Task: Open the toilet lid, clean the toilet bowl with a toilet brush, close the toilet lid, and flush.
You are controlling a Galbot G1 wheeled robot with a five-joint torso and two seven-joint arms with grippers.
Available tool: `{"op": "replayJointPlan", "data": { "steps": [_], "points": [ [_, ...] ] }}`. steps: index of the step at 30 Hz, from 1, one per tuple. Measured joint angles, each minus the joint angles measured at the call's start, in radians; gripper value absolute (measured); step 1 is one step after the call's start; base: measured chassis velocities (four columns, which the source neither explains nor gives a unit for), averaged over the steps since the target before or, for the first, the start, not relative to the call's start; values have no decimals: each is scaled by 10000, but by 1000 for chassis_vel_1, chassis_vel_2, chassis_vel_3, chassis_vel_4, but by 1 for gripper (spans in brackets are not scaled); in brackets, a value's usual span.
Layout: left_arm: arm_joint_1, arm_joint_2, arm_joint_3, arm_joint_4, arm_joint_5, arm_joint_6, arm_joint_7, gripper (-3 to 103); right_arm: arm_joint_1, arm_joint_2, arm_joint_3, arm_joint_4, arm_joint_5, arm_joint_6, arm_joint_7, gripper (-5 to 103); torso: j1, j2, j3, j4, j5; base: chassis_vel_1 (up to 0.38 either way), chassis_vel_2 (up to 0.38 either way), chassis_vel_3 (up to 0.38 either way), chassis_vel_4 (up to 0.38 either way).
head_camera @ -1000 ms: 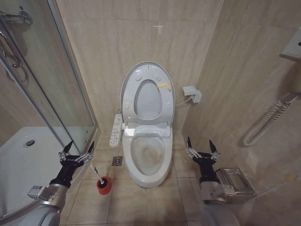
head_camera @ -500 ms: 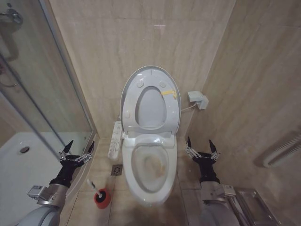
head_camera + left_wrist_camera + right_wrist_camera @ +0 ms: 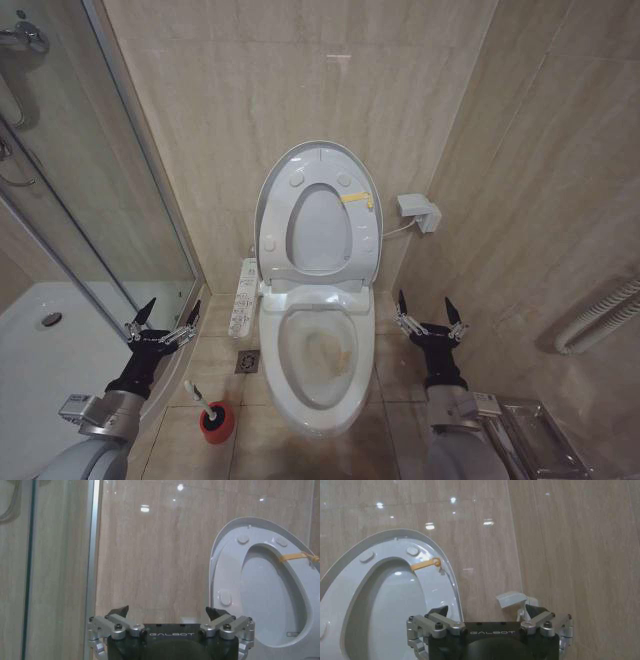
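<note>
Head view: toilet lid (image 3: pixel 318 166) upright against wall; left claw (image 3: pixel 161 320), right claw (image 3: pixel 428 313) both spread apart.

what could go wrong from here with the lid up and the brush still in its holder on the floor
1. The toilet brush leans in a small red holder low beside the toilet bowl; the open left tool hovers well above it, so a poor grasp may tip the holder.
2. The toilet lid and seat stand upright against the wall; a bump while scrubbing may drop them.
3. The open right tool hangs near the wall, with little room.
</note>
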Motion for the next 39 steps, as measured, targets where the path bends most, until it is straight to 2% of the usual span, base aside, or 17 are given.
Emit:
{"op": "replayJointPlan", "data": {
  "steps": [33, 36, 37, 39],
  "points": [
    [-2, 0, 1, 0, 0, 6, -4, 100, 1, 0, 0, 0, -4, 0, 0, 100, 4, -1, 1, 0, 0, 0, 0, 0, 0],
    [-134, 43, 216, -1, -63, 503, -356, 100, 1, 0, 0, 0, -4, 0, 0, 100, 3, 0, 1, 1, 0, 0, 0, 0, 0],
    [-134, 43, 216, -1, -63, 503, -356, 100, 1, 0, 0, 0, -4, 0, 0, 100, 3, 0, 1, 1, 0, 0, 0, 0, 0],
    [-335, 120, 552, -17, -189, 1292, -909, 100, 2, 0, 0, 0, -5, 0, 0, 100, 3, 0, 1, 0, 0, 0, 0, 0, 0]
  ]
}}
